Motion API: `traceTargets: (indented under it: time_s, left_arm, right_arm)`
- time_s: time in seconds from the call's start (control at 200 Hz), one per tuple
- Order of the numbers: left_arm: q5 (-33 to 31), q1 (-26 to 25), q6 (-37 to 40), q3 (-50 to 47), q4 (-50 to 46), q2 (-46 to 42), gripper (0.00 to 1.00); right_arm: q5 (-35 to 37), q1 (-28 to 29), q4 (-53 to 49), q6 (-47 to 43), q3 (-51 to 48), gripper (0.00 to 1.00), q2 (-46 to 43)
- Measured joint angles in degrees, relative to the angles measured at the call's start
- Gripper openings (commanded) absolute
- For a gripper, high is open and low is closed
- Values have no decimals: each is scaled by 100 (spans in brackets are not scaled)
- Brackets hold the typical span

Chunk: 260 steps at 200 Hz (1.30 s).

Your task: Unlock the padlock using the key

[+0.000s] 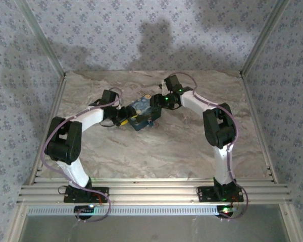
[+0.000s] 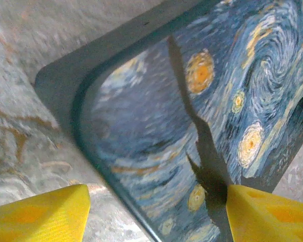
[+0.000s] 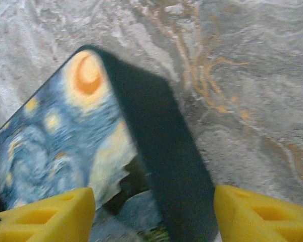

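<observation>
Stiff, smooth and probably slippery, the painted tin (image 1: pixel 140 113) wants pinching across its dark side walls; the left gripper (image 2: pixel 157 190) and right gripper (image 3: pixel 154 190) both gape wide, holding nothing

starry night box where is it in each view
Top external: starry night box at mid-table, where left claw and right claw meet.
Left wrist: box across centre and right, rounded corner at upper left.
Right wrist: box at lower left, its dark side wall running to bottom centre.
Shared landmark: the marbled tabletop under it.
</observation>
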Motion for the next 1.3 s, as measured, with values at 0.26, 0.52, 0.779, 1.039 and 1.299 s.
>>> traceTargets:
  time_s: [0.26, 0.52, 0.779, 1.039, 1.299]
  left_arm:
    - [-9, 573, 291, 874, -201, 656, 69]
    - [-138, 791, 662, 1832, -579, 1248, 71]
    - [-396, 896, 1143, 2232, -1158, 1290, 74]
    - [-835, 977, 1499, 2037, -1604, 634, 74]
    - [-1403, -61, 1742, 2190, -2033, 234, 73]
  right_arm:
    - [-170, 286, -98, 177, 603, 64, 391]
    - [-299, 286, -321, 352, 1405, 68, 885]
    - [-306, 186, -516, 439, 1399, 75, 654]
    - [129, -715, -435, 448, -186, 77, -1292]
    - [887, -1834, -640, 778, -2446, 72, -2883]
